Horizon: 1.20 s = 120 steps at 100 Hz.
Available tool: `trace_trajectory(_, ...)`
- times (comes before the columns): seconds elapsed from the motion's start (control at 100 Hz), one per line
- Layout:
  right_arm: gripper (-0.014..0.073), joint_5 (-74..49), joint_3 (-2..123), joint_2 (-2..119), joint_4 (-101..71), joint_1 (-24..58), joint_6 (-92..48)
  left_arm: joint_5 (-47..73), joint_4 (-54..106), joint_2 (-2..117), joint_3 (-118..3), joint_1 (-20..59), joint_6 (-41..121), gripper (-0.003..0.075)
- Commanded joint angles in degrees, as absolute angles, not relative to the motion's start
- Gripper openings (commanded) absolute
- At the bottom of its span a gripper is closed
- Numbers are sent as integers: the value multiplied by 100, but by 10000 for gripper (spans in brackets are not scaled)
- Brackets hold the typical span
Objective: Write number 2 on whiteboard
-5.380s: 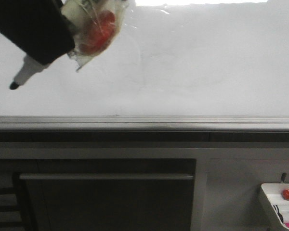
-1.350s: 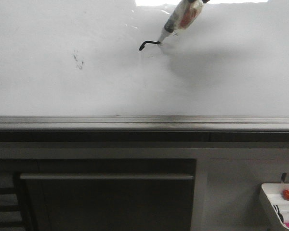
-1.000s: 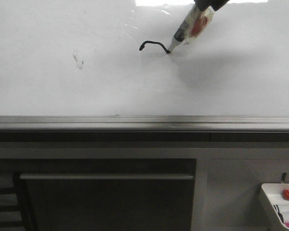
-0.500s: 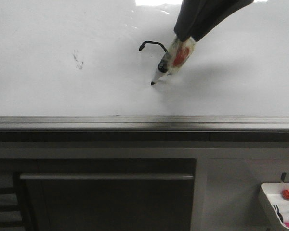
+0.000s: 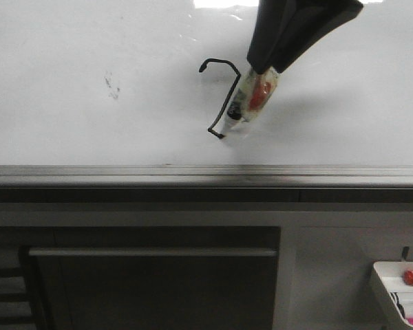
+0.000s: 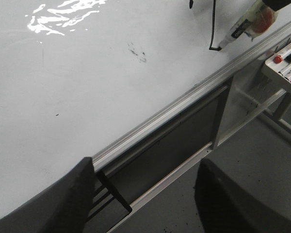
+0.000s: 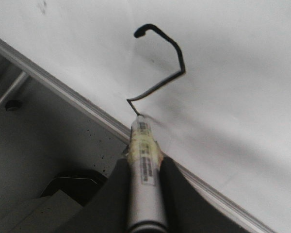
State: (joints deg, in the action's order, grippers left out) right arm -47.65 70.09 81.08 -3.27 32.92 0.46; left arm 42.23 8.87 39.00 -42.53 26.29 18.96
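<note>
Your right gripper [image 7: 144,167] is clenched on the marker [image 5: 250,100], tip touching the whiteboard [image 5: 69,130] at the low end of the slanted stroke. The number 2 [image 5: 224,93] sits mid-board, hook and slant drawn, base just started. The base likely runs along the rail [image 5: 206,175], toward the marker tray [image 5: 399,289]. Your left gripper [image 6: 145,194] is released, well apart.
</note>
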Motion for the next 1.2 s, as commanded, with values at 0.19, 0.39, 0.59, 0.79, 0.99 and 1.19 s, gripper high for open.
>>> trace_trajectory(0.19,7,-4711,7164,7826,234,3109,0,3872,942,3900,-4401,2616,1840,419)
trace_trajectory(0.39,7,-4740,7187,7763,0,3109,0,3903,942,3900,-4401,2616,1866,419)
trace_trajectory(0.59,7,-5357,7595,7223,-377,3109,0,4398,942,3911,-4437,2616,2045,419)
trace_trajectory(0.79,7,-5996,7746,6694,-818,3109,-380,5301,1502,4266,-4723,2616,2928,419)
trace_trajectory(0.99,7,-6484,7746,6626,-2135,3109,-2281,5417,3146,5023,-5002,2616,4621,419)
trace_trajectory(1.19,7,-6225,7746,6637,-3074,3109,-3706,5385,4315,5805,-5235,2616,5793,419)
